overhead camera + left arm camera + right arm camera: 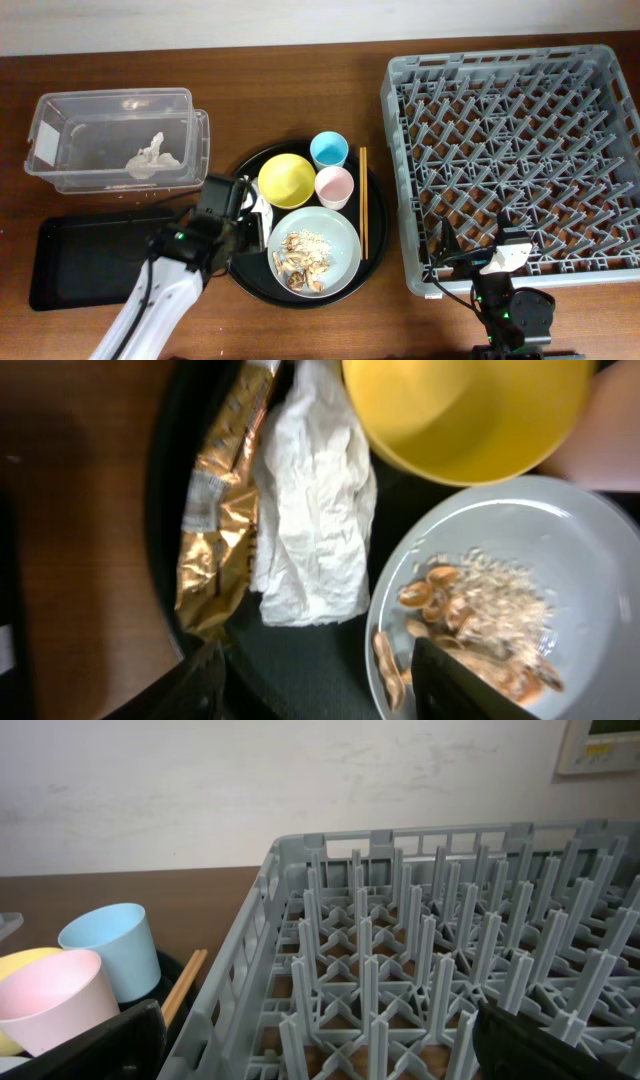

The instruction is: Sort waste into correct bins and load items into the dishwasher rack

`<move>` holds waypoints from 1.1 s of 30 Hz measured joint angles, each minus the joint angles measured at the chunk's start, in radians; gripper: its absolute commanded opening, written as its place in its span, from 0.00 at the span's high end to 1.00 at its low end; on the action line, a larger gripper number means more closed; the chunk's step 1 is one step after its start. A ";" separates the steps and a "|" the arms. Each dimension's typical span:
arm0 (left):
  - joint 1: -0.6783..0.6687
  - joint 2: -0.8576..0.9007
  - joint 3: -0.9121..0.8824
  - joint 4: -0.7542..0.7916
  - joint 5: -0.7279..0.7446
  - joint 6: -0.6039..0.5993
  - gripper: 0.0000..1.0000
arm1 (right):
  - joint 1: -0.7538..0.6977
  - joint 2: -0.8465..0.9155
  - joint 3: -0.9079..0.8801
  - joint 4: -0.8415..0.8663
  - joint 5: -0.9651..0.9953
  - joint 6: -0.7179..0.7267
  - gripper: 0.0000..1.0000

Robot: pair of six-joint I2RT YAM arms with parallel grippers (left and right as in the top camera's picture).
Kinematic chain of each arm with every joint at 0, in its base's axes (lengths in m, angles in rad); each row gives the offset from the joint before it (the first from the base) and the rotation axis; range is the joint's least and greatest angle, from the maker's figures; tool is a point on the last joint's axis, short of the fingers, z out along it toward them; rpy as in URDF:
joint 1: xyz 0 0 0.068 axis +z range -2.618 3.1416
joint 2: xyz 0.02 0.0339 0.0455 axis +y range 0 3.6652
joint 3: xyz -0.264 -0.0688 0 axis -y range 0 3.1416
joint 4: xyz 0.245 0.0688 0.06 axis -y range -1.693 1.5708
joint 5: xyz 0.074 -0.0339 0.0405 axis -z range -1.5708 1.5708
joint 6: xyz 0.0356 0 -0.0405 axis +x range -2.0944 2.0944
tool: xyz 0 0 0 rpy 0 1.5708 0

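Observation:
My left gripper (243,222) is open and empty, low over the left part of the round black tray. In the left wrist view its fingers (320,695) straddle bare tray floor just short of the white napkin (310,510) and the brown-and-gold wrapper (215,510). The pale plate (345,235) holds food scraps with rice (305,255). The yellow bowl (287,180), blue cup (328,150), pink cup (334,186) and chopsticks (363,200) sit on the same tray. My right gripper (472,238) is open and empty at the front edge of the grey rack (520,150).
The clear box (110,140) at the far left holds a piece of crumpled white paper (152,155). The flat black tray (85,260) lies in front of it. The round black tray (250,165) lies between these bins and the rack.

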 measured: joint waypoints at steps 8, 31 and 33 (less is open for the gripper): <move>0.000 0.259 -0.005 0.137 0.008 -0.007 0.50 | 0.000 0.000 0.000 0.000 0.000 0.000 0.01; 0.000 0.357 -0.028 0.202 0.011 -0.014 0.80 | 0.000 0.000 0.000 0.000 0.000 0.000 0.01; 0.000 0.357 -0.039 0.206 0.011 -0.017 0.86 | 0.000 0.000 0.000 0.000 0.000 0.000 0.01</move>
